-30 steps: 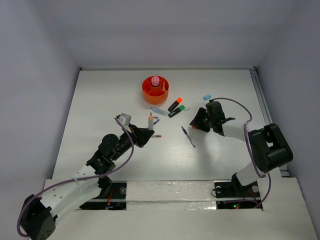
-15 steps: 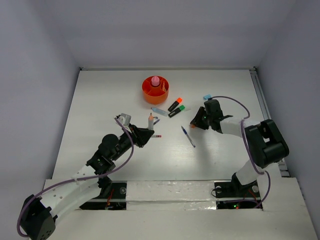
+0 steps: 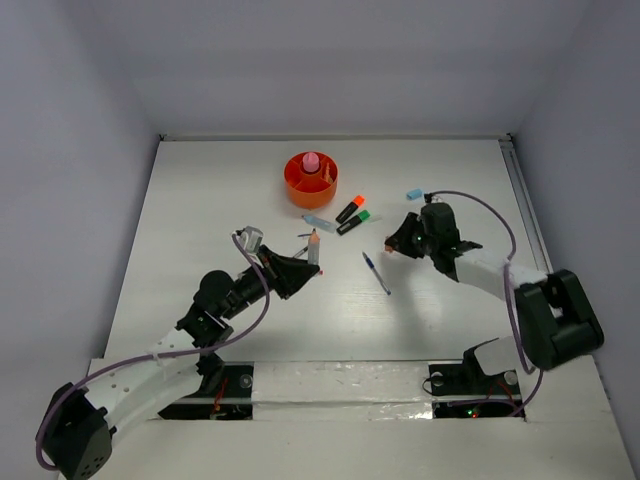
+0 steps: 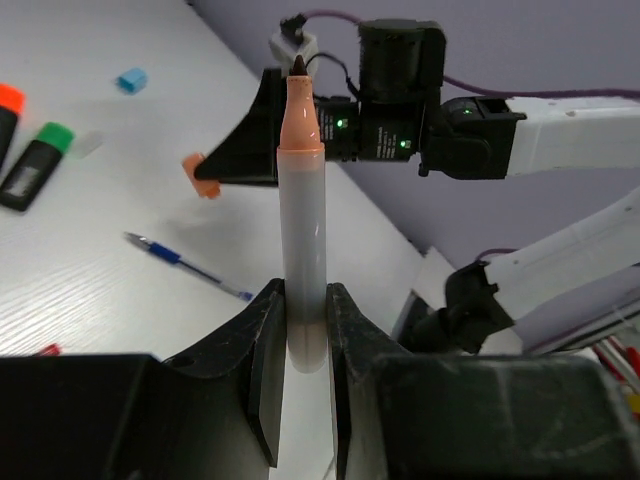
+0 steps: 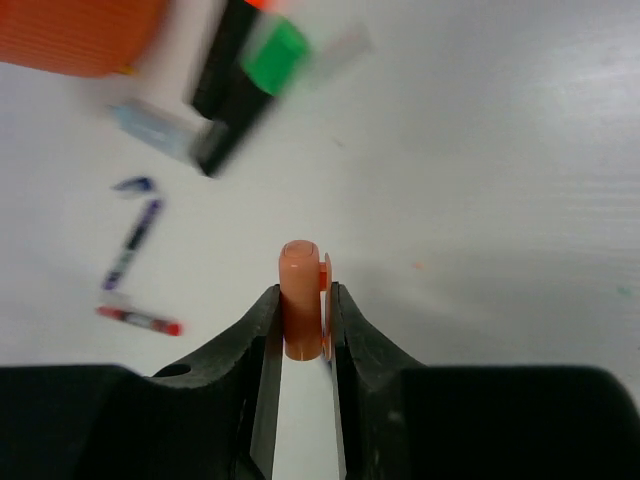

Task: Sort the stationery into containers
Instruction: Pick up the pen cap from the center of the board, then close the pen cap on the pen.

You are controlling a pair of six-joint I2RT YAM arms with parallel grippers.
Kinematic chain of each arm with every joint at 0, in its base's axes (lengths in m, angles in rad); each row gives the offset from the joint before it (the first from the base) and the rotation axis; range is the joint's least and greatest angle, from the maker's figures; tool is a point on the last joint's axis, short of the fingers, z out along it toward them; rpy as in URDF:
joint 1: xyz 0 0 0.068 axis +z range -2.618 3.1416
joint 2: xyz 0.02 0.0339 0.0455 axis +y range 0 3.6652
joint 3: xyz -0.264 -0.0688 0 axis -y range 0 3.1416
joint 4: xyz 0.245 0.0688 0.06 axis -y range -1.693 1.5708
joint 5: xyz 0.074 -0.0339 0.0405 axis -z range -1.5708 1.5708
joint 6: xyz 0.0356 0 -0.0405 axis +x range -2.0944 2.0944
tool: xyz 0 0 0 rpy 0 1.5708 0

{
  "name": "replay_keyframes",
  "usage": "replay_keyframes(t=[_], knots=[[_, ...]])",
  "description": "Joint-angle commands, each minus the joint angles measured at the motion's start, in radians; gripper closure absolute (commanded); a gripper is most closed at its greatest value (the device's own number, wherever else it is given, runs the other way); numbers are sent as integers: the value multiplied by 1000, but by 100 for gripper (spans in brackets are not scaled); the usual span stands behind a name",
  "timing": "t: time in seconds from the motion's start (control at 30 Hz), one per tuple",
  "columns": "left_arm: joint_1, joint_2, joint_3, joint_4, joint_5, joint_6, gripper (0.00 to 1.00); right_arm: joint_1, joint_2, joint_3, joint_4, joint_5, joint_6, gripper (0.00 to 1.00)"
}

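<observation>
Moved since a second ago: left gripper (image 3: 306, 268) and its upright marker (image 3: 314, 245) were carried slightly rightward; the right arm's elbow was swung outward and its jaws were drawn in.
Left gripper: clamped on the low grey barrel of the marker, whose peach nib end was left bare and pointed upward.
Right gripper (image 5: 303, 308): closed on a peach cap (image 5: 298, 285), which was pinched between both fingers and appeared to be held clear of the table (image 3: 200, 200).
Cap against marker: the two were kept well apart, with the cap to the right of the marker and a blue pen (image 3: 376, 272) lying on the table between them.
Step judged in hand: the marker was to be capped before being sorted.
Doing it well: the cap's mouth should be turned toward the nib, the two axes lined up, and the push made slowly along the barrel. Which way the mouth faced could not be told.
Orange cup (image 3: 299, 190): set far back, well beyond both grippers, with a pink bottle (image 3: 311, 160) already stood inside.
Unsorted: an orange-capped highlighter (image 3: 350, 209) and a green-capped highlighter (image 3: 353, 221) were left near the cup.
</observation>
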Motion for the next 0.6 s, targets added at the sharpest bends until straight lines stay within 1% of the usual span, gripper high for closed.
replay_keyframes(t=[0.0,0.03,0.1,0.13,0.2,0.23,0.27,0.4,0.43,0.5,0.57], knots=[[-13,43,-12,248,123,-109,100,-4,-221,11,177,-103,-52,96],[-13,61,-13,298,128,-137,100,-4,-259,11,224,-156,-50,96],[-13,71,-27,359,128,-166,100,-4,-323,14,281,-215,-23,96],[-13,80,-27,404,134,-180,100,-4,-369,16,350,-267,-6,96],[-13,95,-16,445,149,-212,100,5,-395,14,431,-315,61,96],[-13,114,-10,481,166,-226,100,18,-405,10,526,-356,86,96],[-13,126,-4,506,174,-263,100,38,-403,7,578,-371,133,96],[-22,193,1,655,212,-364,100,120,-365,22,799,-404,192,98],[-22,222,1,711,223,-381,100,133,-354,25,829,-410,204,98],[-34,259,2,771,229,-415,100,172,-319,56,893,-425,232,98],[-35,278,2,794,229,-426,100,199,-299,68,932,-421,243,98]])
